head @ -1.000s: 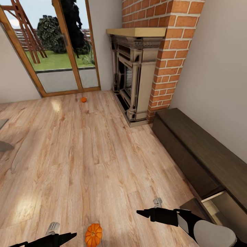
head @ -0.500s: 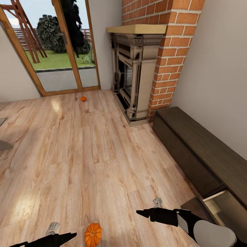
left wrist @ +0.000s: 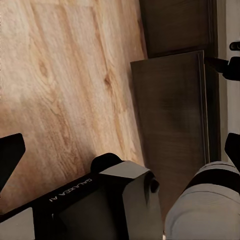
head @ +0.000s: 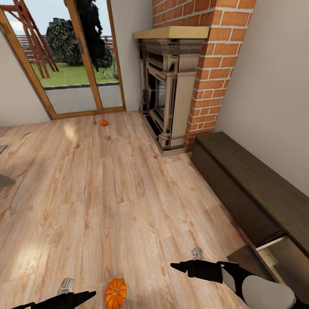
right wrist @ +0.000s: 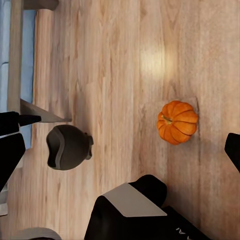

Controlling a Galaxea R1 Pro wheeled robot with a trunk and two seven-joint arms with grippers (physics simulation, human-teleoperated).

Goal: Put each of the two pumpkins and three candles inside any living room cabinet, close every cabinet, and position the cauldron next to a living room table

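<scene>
Near pumpkin (head: 116,293): orange, ribbed, dark stem, on pale wood-plank floor (head: 107,193) between the two arms. Second pumpkin (head: 104,122) far off by the glass door (head: 81,56). Cauldron (right wrist: 69,147): matte black, bulging, on the floor. Cabinet (head: 249,193): dark-brown wood, one drawer pulled out, beige inside. Left gripper (head: 75,297) and right gripper (head: 182,267): both empty, touching nothing; finger spread cannot be told.

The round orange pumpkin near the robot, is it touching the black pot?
Apart. The right wrist view shows the ribbed orange pumpkin and the rounded black cauldron both sitting on the pale wooden floor, with a wide stretch of bare boards between them.
</scene>
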